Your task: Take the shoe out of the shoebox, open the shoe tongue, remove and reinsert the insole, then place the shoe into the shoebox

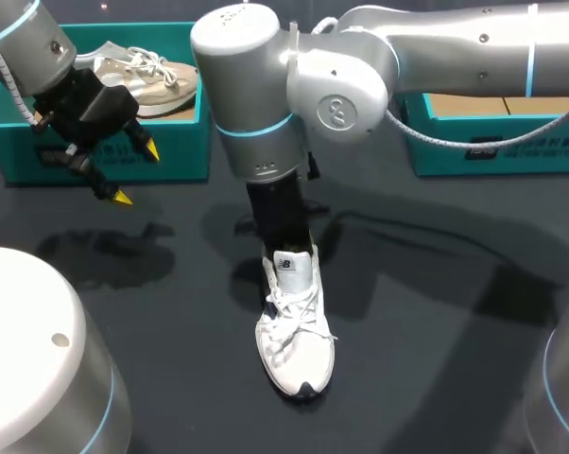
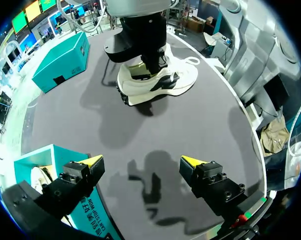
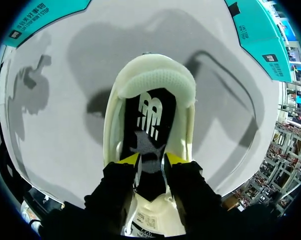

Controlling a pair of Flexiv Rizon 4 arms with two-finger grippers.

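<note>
- The white shoe [image 1: 296, 340] stands upright on the dark surface [image 1: 436, 312], near its middle and out of any box. Its toe points toward the robot and its heel points away.
- Its white laces [image 1: 289, 312] are tied loosely over the front, and the tongue [image 1: 294, 267] is raised at the mouth of the shoe.
- The right arm [image 1: 341, 95] comes in from the right, past the middle, and bends straight down onto the shoe's heel end.
- In the right wrist view, the right gripper [image 3: 151, 159] is down inside the shoe's opening, just over the dark insole [image 3: 149, 115], which lies inside the shoe. I cannot tell whether it has hold of the insole or of anything else.
- The left gripper [image 1: 135, 174] hangs above the surface, just in front of the left shoebox [image 1: 171, 151]. It is spread wide with nothing in it, well apart from the white shoe.
- In the left wrist view, the left gripper [image 2: 143, 162] looks out across bare surface toward the white shoe [image 2: 158, 80], with the teal shoebox's rim [image 2: 40, 156] close beside 1 finger.
- That teal shoebox sits at the far left of the surface, with 1 beige shoe [image 1: 147, 76] lying in it.
- A 2nd teal box [image 1: 492, 151] stands at the far right, behind the right arm.
</note>
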